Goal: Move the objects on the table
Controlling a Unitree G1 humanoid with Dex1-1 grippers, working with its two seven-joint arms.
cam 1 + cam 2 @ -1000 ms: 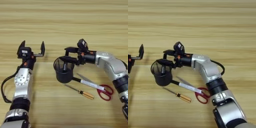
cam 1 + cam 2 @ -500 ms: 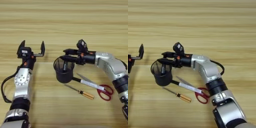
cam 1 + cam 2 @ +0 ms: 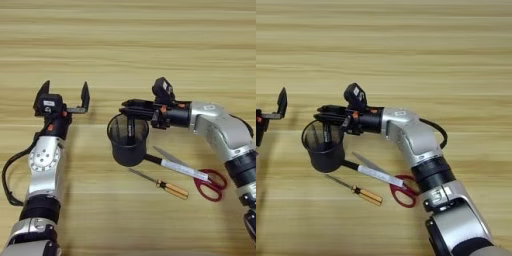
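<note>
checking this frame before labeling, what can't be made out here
- Right pincer over the cup: its fingers merge with the dark rim in both views, so open or shut is unclear.
- Pen in the cup: lower end hidden by the mesh wall.
- Scissors by the cup: partly covered by the marker.
- Left pincer: open, but mostly cut off by the right eye view's left edge.

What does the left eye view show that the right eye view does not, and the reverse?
Only the left eye view shows the whole left gripper, open, with its arm below. Only the right eye view shows the right arm's lower part. Both share the right gripper over the pen cup, a black marker inside it, the scissors, the screwdriver.
</note>
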